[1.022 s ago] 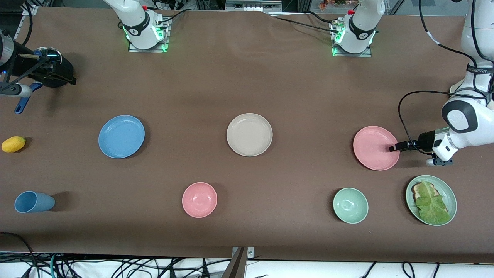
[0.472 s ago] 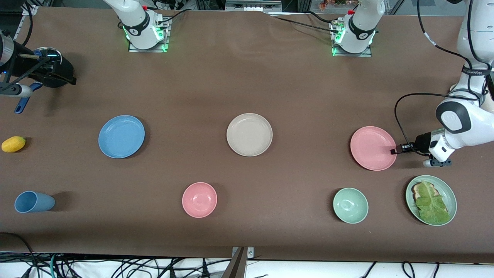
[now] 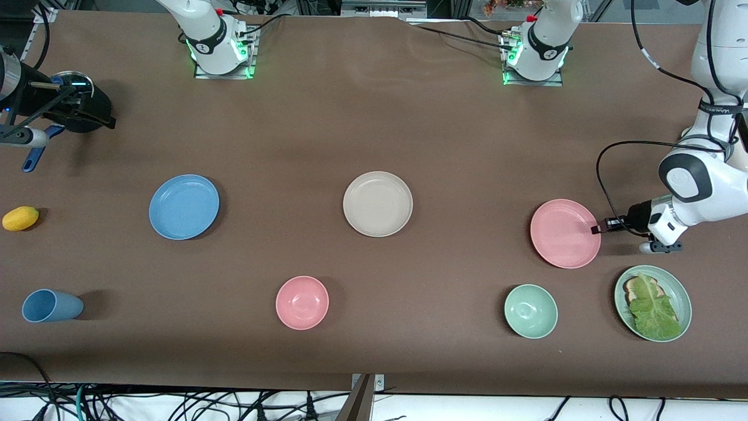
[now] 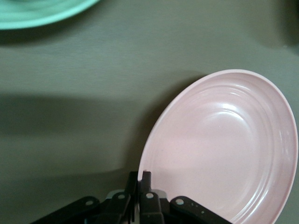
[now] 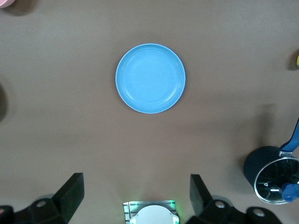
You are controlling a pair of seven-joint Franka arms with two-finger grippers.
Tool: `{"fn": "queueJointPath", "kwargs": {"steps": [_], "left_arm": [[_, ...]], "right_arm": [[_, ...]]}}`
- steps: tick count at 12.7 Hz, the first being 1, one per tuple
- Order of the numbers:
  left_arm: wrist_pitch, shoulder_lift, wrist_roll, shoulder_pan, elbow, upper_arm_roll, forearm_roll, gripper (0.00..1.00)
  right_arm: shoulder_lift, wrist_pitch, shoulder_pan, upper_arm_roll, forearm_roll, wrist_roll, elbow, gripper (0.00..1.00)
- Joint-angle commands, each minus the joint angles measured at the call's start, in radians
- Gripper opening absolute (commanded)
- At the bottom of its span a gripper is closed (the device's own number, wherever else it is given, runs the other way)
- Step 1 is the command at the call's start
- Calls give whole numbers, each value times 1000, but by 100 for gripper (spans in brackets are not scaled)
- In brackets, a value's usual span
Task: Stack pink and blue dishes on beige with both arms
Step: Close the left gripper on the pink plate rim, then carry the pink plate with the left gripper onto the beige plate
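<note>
Left pincer (image 3: 595,230) on round pink dish (image 3: 564,233)

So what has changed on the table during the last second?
The left gripper drew back to the pink plate's rim and shut on it; the plate tilted, shifting slightly toward the front camera. The blue plate, beige plate and the right gripper, open high above the blue plate, stayed as they were.

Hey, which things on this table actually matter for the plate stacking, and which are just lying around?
Part of the job:
- salmon pink round plastic plate, its rim gripped by the left gripper
- sky blue round plastic plate
- cream-beige round plate
- right gripper, open, high over the table

Lying about:
- small pink bowl
- mint green bowl
- green plate of lettuce
- blue cup
- yellow lemon
</note>
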Motion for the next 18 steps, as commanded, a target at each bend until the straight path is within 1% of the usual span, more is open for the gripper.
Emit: {"fn": "queueJointPath", "kwargs": {"steps": [1,2,3,4,5,7,9,10,11,14,15,16,18], "left_arm": [[-122,-169,-237,-81,-8,1,148,0],[-176,-220,-343,-98,7,-37,206,0],[-233,-257,-423,-98,30,-86,231,0],[-283,-280,-504,-103,56,-123,245,0],[-329,-294,-596,-103,90,-178,265,0],[-374,-297,-811,-103,145,-301,314,0],[-374,-290,-1006,-104,183,-428,392,0],[-373,-282,-1089,-107,193,-476,423,0],[-370,-261,-1149,-129,202,-504,451,0],[-353,-209,-1264,-273,239,-498,497,0],[-315,-190,-1302,-320,240,-487,524,0],[-269,-178,-1339,-362,239,-460,550,0],[-227,-152,-1384,-477,239,-395,557,0]], "right_arm": [[8,-18,4,-4,0,7,23,100],[8,-18,4,-4,0,7,23,100],[8,-18,4,-4,0,7,23,100],[8,-18,4,-4,1,7,23,100],[8,-18,4,-4,0,7,23,100],[8,-17,4,-5,1,6,23,100],[8,-18,4,-5,1,6,23,100],[8,-18,4,-4,1,6,23,100],[8,-18,4,-5,1,6,23,100],[8,-18,4,-5,1,6,23,100],[8,-18,4,-5,1,4,23,100],[8,-18,4,-5,1,4,23,100],[10,-18,2,-5,1,4,23,100]]}}
